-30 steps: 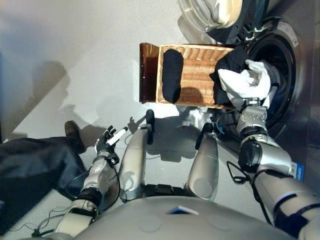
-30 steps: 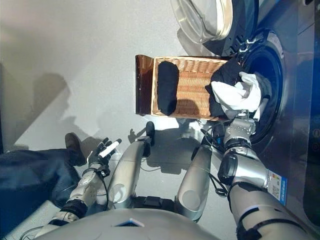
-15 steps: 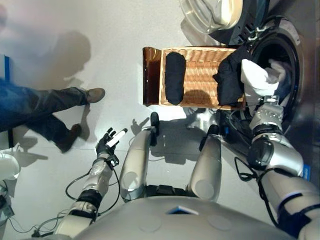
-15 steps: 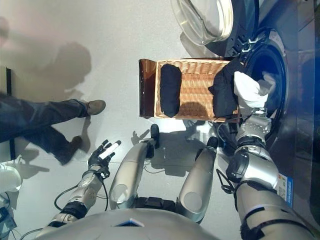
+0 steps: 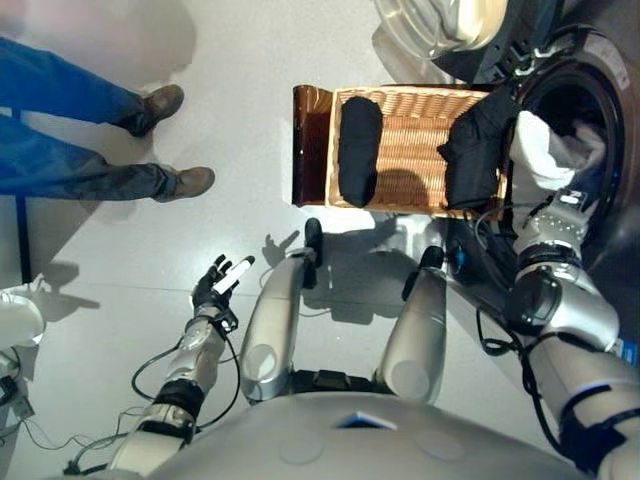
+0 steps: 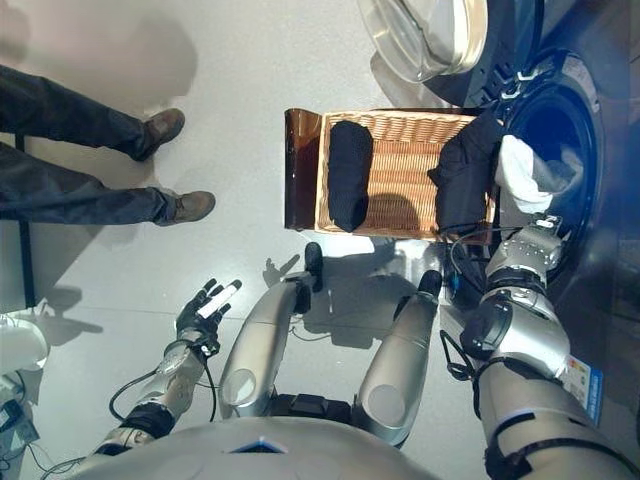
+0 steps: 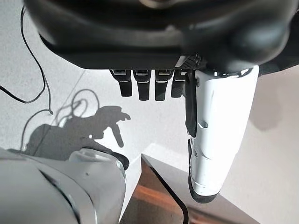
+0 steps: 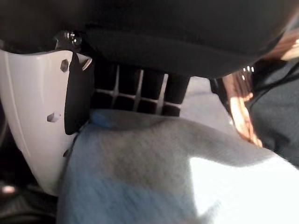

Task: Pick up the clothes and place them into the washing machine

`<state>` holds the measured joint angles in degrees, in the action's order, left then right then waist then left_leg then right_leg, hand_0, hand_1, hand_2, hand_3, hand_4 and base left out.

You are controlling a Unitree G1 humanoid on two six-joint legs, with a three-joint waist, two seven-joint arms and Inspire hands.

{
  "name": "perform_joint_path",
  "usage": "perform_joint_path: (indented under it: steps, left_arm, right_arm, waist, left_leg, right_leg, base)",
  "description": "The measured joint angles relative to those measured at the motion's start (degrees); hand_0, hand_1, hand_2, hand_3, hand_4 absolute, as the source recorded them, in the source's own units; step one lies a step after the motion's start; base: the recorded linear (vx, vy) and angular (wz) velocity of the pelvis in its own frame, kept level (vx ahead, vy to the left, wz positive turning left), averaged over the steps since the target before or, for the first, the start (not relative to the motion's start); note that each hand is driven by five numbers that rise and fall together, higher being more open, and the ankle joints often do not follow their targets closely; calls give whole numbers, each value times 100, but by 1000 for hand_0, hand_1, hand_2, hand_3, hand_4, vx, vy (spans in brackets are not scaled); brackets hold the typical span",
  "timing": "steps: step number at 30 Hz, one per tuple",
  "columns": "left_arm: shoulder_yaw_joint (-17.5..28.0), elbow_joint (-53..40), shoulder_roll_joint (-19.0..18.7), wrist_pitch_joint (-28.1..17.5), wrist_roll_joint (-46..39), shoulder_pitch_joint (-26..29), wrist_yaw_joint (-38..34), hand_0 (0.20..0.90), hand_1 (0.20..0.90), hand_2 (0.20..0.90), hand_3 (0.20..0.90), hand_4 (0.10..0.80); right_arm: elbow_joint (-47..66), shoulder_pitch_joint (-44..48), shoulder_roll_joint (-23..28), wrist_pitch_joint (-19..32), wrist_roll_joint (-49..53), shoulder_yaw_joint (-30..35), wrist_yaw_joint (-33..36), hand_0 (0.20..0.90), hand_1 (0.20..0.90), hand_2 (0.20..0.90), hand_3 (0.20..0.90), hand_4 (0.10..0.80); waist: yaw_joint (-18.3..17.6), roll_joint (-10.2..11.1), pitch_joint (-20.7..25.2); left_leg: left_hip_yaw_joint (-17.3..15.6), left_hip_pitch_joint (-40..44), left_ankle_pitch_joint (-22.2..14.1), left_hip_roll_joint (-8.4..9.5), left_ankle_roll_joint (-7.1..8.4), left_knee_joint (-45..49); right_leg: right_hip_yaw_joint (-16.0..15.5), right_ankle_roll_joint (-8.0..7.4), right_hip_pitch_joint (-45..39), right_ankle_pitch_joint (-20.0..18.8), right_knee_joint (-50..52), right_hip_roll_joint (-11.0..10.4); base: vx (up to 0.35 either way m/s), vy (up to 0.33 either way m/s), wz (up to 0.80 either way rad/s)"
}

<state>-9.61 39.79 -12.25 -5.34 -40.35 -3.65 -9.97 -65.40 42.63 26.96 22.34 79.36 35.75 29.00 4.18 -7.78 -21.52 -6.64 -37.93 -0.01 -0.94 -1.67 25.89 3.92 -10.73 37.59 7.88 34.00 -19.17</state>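
White cloth (image 5: pixel 540 150), soft and crumpled, we clutch in our right robot hand (image 8: pixel 140 88) at the round washer drum (image 5: pixel 590 110) (left robot hand (image 5: pixel 215 285) spread, empty).

Basket (image 5: pixel 410 105): tan woven wicker, with a dark brown glossy end panel.
Rolled garment (image 5: pixel 359 148): plain black.
Draped garment (image 5: pixel 474 160): plain black.
White garment (image 5: pixel 540 150): white, unpatterned; greyish in shade in the right wrist view.
Washing machine (image 5: pixel 600 90): dark drum opening, grey body.
Door (image 5: pixel 440 25): pale cream rim, clear glass.
Floor (image 5: pixel 150 270): light grey.
Left hand (image 5: pixel 215 285): dark, white thumb cover.
Person (image 5: pixel 70 130): blue trousers, brown shoes.
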Motion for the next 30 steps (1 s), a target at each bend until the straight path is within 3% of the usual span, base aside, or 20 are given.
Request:
perform_joint_path:
  steps: [9, 23, 24, 25, 30]
  left_arm:
    - [-6, -103, -3, 2, -1, -104, -4, 900, 900, 900, 900, 800]
    - [-14, -162, 3, 29, -44, -119, -28, 900, 900, 900, 900, 800]
    - [-19, -162, 3, 41, -54, -119, -27, 900, 900, 900, 900, 800]
    - [-22, -162, 4, 51, -64, -119, -28, 900, 900, 900, 900, 800]
    - [-28, -168, 4, 51, -90, -118, -35, 900, 900, 900, 900, 800]
  right_arm:
    - [80, 155, 266, 188, 218, 264, 406, 200, 200, 200, 200, 300]
    - [314, 279, 368, 626, 201, 508, 994, 200, 200, 200, 200, 300]
    - [347, 280, 365, 637, 199, 505, 1012, 488, 488, 488, 488, 506]
    - [363, 290, 365, 641, 191, 495, 1025, 900, 900, 900, 900, 800]
    - [383, 347, 364, 655, 186, 473, 1131, 900, 900, 900, 900, 800]
  waist:
    - [-9, -58, -10]
    - [-9, -223, 0]
    - [-9, -241, -4]
    - [-11, -255, 2]
    - [-20, -278, 1]
  left_leg:
    - [-252, -52, -299, 101, -248, 356]
    - [-328, -49, -366, 172, -281, 483]
    - [-332, -50, -390, 170, -282, 510]
    - [-343, -47, -404, 169, -289, 530]
    - [-394, -22, -459, 164, -320, 591]
  right_leg:
    - [250, -52, -12, 30, -45, -122]
    - [326, -125, -32, 23, -62, -200]
    - [332, -159, -40, 6, -73, -201]
    - [339, -197, -60, -14, -104, -204]
    - [379, -277, -115, -57, -162, -213]
  base:
    - [13, 10, -6]
    - [3, 1, -1]
    - [4, 25, -7]
    - [4, 21, -8]
    - [-6, 0, -5]
